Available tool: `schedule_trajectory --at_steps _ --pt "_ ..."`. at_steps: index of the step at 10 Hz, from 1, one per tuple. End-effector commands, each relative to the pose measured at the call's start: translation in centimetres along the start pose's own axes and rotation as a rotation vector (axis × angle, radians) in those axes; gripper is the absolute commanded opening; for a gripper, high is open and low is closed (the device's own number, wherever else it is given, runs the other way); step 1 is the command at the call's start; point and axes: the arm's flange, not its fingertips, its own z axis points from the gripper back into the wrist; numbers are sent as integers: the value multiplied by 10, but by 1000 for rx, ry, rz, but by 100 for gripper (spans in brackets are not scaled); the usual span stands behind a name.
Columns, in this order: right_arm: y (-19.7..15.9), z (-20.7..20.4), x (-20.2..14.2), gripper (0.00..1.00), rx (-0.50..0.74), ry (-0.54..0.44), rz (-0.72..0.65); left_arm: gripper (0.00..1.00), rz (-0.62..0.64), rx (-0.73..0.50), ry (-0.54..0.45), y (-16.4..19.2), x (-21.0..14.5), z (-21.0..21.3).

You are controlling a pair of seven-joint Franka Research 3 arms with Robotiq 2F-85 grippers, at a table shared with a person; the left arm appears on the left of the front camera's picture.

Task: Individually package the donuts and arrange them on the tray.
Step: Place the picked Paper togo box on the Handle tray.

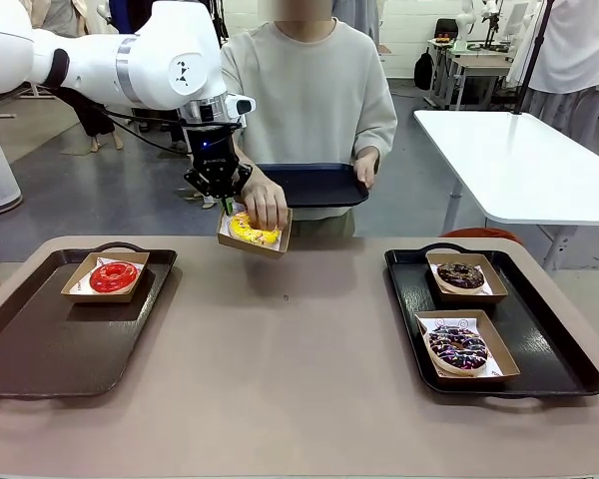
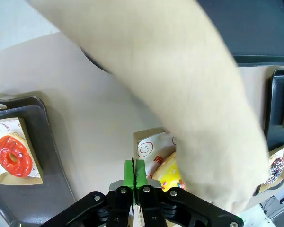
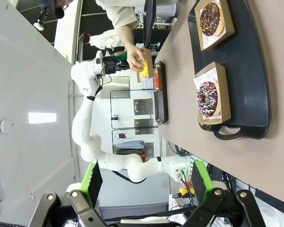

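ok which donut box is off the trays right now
The box with the yellow sprinkled donut, held up at the far edge by the left arm's fingers and the person's hand; the other three sit on trays.

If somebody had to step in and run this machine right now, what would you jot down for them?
Left gripper: shut on the edge of the yellow donut's box, held above the table; the person's hand is on that yellow donut too.
Right gripper: open, holding nothing.
Red donut: boxed, on the left tray.
Chocolate donut and drizzled donut: boxed, on the right tray.
The person holds a third tray in the other hand.
Done: all four sit in boxes, three on trays.
Left: set the yellow donut's box on a tray.
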Motion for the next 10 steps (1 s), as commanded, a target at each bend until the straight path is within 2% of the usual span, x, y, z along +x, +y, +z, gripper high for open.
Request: schedule_trajectory --at_steps 1,9,10 --pt "-1 1 -1 100 7 -1 -1 0 1 -3 -8 1 -1 2" --pt "-1 1 -1 100 7 -1 -1 1 0 0 0 0 0 0" --pt "-1 1 -1 100 7 -1 -1 1 13 -31 11 24 -26 14"
